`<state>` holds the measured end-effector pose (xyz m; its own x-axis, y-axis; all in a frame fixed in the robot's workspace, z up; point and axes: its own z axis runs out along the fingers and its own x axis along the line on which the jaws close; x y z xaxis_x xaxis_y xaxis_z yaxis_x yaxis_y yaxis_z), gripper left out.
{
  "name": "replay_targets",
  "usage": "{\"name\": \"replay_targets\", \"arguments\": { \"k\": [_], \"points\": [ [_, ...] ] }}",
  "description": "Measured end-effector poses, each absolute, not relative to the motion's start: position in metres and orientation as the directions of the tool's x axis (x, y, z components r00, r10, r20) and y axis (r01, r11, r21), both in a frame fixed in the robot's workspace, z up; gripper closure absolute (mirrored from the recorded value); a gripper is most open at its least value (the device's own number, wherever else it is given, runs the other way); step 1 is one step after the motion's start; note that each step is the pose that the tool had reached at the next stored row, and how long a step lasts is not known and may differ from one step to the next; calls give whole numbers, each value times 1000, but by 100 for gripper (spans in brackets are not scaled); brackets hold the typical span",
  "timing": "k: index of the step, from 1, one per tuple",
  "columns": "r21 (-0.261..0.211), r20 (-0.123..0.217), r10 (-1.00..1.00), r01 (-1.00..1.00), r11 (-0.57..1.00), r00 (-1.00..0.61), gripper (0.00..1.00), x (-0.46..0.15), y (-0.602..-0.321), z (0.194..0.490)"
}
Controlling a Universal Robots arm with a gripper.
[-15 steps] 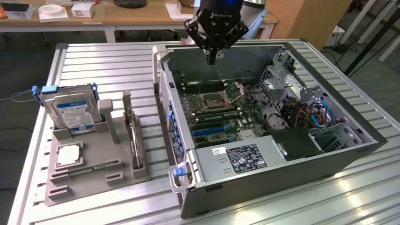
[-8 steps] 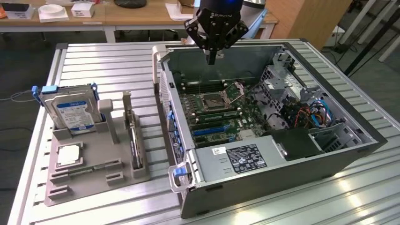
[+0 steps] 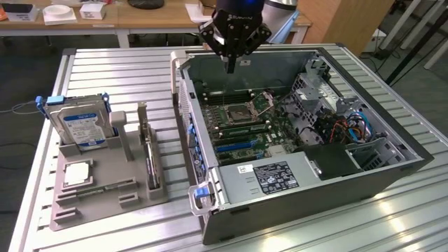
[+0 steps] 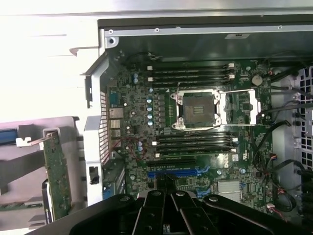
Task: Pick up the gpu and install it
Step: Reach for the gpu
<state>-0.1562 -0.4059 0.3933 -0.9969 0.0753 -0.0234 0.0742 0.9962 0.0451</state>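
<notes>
Fingers (image 3: 230,64): we are hovering them over the open case (image 3: 301,210), pinched together, empty.
Card (image 3: 149,157): standing on edge in the bench holder (image 3: 105,202), exterior view's left of them, lengthwise near-to-far.

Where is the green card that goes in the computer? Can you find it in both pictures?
Exterior view: the green card stands on its edge in the gray holder, between the hard drive and the computer case.
Wrist view: the green card stands outside the computer case, close to its metal wall.
Shared landmark: the blue slot inside the case.
</notes>
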Motion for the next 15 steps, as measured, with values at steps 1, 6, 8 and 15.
{"name": "replay_targets", "arguments": {
  "k": [1,6,8,15],
  "points": [
    [45,-23,75,74,996,-997,90,-159,-406,393],
    [45,-24,75,74,996,-997,90,-170,-408,393],
    [45,-24,75,74,996,-997,90,-174,-410,393],
    [45,-24,75,74,996,-997,90,-187,-418,393]
  ]
}}
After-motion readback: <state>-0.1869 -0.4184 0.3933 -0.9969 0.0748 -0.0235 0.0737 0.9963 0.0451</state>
